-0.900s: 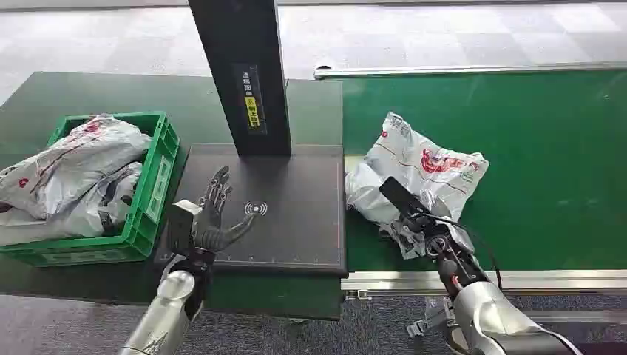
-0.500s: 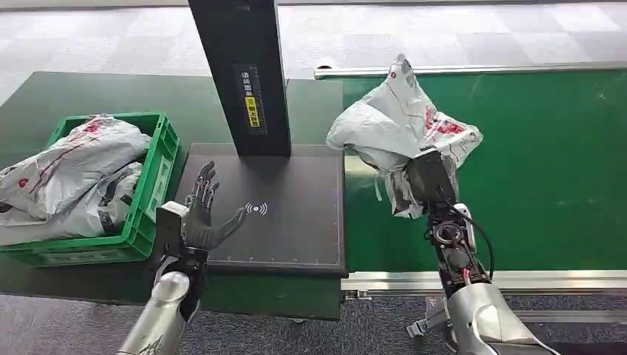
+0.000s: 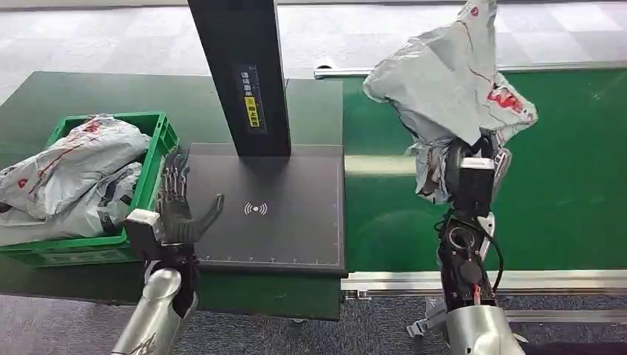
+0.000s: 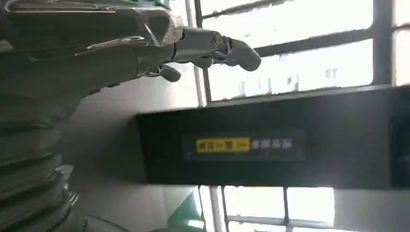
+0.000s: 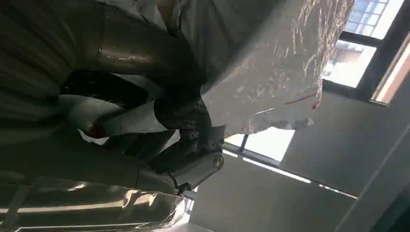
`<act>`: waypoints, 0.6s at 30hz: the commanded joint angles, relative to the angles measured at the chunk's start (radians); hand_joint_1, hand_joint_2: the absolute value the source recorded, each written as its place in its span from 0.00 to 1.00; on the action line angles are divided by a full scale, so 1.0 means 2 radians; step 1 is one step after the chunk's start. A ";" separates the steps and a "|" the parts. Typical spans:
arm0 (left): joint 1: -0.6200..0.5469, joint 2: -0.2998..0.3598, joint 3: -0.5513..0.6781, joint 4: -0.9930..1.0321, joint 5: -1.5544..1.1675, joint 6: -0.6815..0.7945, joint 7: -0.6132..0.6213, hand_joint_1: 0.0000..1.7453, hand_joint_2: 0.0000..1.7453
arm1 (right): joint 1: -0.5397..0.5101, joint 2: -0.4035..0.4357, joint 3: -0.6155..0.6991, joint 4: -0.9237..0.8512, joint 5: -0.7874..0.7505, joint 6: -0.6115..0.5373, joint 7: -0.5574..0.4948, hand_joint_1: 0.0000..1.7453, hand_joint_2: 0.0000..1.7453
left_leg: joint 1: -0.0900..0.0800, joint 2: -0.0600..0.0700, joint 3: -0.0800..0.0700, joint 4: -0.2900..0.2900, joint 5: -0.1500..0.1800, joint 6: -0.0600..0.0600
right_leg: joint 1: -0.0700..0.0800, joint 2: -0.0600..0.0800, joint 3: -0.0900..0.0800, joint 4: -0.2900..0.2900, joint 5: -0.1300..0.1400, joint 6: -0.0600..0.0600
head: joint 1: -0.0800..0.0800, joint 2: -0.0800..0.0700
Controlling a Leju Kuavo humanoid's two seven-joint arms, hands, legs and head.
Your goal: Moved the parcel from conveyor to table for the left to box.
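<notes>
So counting things up: one grey parcel (image 3: 451, 81) in the air, two more grey bags (image 3: 70, 177) stuffed in the one green crate (image 3: 151, 194), one black scanner pad (image 3: 273, 207) with one black post (image 3: 240, 74) standing at its 12 o'clock edge, and one green conveyor (image 3: 562, 170) running off toward 3 o'clock.

The parcel is the main thing here. The right hand (image 3: 469, 174) is grasping it from underneath, fingers bunched into the crumpled lower end of the bag, arm pretty much straight up. It's lifted clear off the conveyor, hanging over the belt at about 2 o'clock from the scanner pad, not touching anything but the hand. Long axis is tilted, running roughly from 7 o'clock down at the grip up to 1 o'clock, with the top corner poking up to the frame edge. The red print is on the side facing 3 o'clock. In the right wrist view the parcel (image 5: 270, 72) billows out past the dark fingers (image 5: 183, 113), which are wrapped tight in the plastic.

The left hand (image 3: 181, 211) is released, holding nothing, fingers spread and pointing up toward 12 o'clock, thumb sticking out toward 3. It sits at the 9 o'clock edge of the pad, right beside the crate wall. In the left wrist view the fingers (image 4: 227, 46) are stretched out in front of the post (image 4: 270, 145) with its yellow label.
</notes>
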 commanded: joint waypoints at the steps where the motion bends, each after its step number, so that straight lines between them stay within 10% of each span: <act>1: -0.015 0.003 0.004 0.004 -0.002 0.008 -0.003 0.00 1.00 | 0.015 0.005 0.017 -0.062 -0.007 -0.004 0.000 1.00 1.00 | -0.001 -0.001 0.001 0.000 0.000 0.001 | -0.001 -0.001 0.001 0.000 0.000 0.000 | 0.000 0.000; 10: -0.016 0.000 0.007 -0.004 -0.001 0.037 -0.018 0.00 1.00 | 0.014 -0.004 0.042 -0.058 0.002 0.011 -0.008 1.00 1.00 | -0.001 -0.001 0.001 0.000 0.000 0.001 | -0.001 0.000 0.001 0.000 -0.001 0.000 | 0.000 0.000; 18: -0.021 -0.026 0.039 -0.095 0.019 0.142 -0.018 0.00 1.00 | -0.007 -0.013 0.238 -0.025 0.145 0.054 -0.014 1.00 1.00 | 0.000 0.001 0.001 0.000 0.000 0.001 | 0.000 0.001 0.000 0.000 0.000 0.000 | 0.000 0.000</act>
